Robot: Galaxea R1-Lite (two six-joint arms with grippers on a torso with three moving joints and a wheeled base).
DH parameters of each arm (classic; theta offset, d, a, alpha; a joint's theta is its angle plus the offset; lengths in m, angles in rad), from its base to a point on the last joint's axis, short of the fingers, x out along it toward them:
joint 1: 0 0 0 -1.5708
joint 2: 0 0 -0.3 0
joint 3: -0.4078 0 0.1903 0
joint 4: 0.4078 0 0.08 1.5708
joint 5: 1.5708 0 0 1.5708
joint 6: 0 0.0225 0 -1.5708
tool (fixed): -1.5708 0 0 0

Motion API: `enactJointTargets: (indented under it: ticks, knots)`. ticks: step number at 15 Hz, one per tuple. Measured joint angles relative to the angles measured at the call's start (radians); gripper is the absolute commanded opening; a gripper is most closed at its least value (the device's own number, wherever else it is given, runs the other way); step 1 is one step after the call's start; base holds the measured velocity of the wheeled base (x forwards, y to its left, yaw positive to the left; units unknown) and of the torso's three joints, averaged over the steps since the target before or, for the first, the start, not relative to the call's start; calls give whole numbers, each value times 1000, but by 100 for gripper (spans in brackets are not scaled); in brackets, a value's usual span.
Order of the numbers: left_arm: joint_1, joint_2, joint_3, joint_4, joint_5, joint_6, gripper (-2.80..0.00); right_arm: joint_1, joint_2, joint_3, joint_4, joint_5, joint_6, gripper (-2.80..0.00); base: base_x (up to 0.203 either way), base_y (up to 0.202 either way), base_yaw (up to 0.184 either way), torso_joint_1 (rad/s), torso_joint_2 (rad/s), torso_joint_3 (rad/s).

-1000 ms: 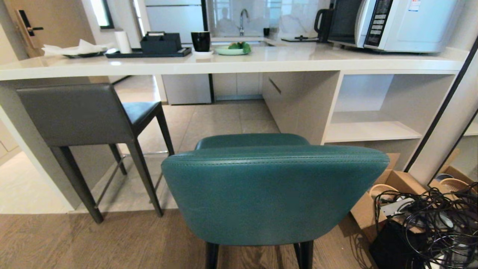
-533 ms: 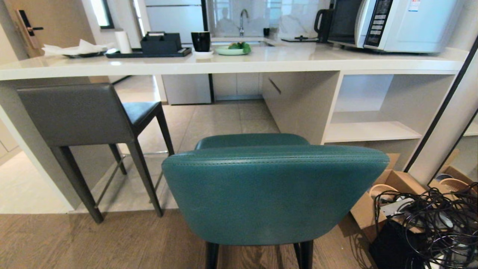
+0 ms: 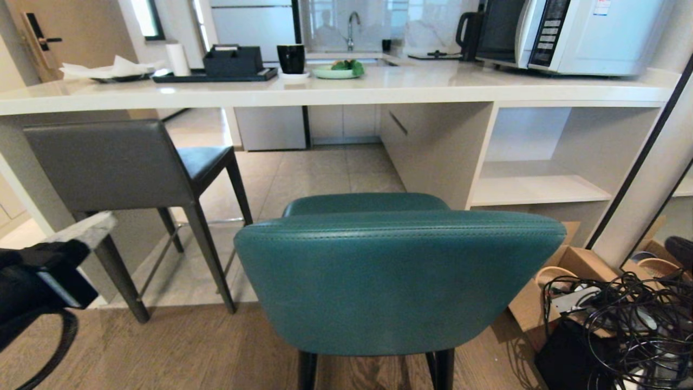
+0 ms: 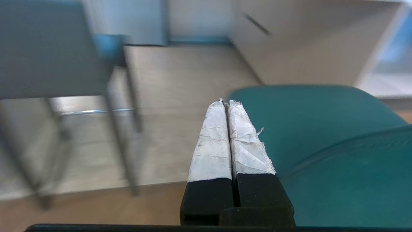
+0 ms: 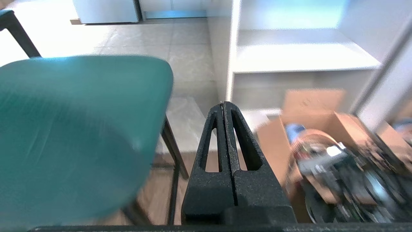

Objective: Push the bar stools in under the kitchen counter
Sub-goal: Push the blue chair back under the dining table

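Bar stools are what this job turns on, and neither is tucked in yet. Of the two, the teal stool stands well out from the kitchen counter on the wood floor, its curved back toward the robot and its seat pointing at the open span under the slab. The left gripper has its two white-wrapped fingers pressed flat together with nothing between them; it is raised beside the left edge of the teal back, the seat ahead of and to the right of its tips, not touching. The right gripper is likewise fully closed and empty, off the stool's right flank, with the teal seat to its left and a cardboard box of clutter and tangled black cables to its right and below. Closed fingers make sense here: a push wants a blunt, stiff contact rather than a grip, and one arm on each side of the backrest should keep the stool from swinging as it slides. The grey stool stands farther ahead and to the left of the left gripper, its seat already partly beneath the slab but its back still proud of the edge. Beyond the right gripper the open white shelves close off that end, so the teal stool probably has to go straight ahead into the gap.
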Motion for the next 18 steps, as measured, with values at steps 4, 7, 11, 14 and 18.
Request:
enactJointTargets:
  ticks: [4, 7, 11, 14, 18]
  knots:
    - [-129, 301, 13, -293, 116, -11, -280, 106, 297, -14, -293, -76, -3, -280, 0, 0, 0, 0, 0, 0]
    - [-181, 463, 72, -527, 132, -10, -280, 135, 414, 13, -418, -85, -1, -280, 0, 0, 0, 0, 0, 0]
    - [-215, 538, 137, -606, 131, -37, -280, 217, 453, 66, -436, -87, 1, -280, 0, 0, 0, 0, 0, 0]
    - [-240, 590, 106, -623, 132, -36, -280, 281, 466, 69, -438, -88, 0, -280, 0, 0, 0, 0, 0, 0]
    - [-264, 700, 68, -705, 133, -32, -280, 309, 550, 37, -511, -118, -1, -280, 0, 0, 0, 0, 0, 0]
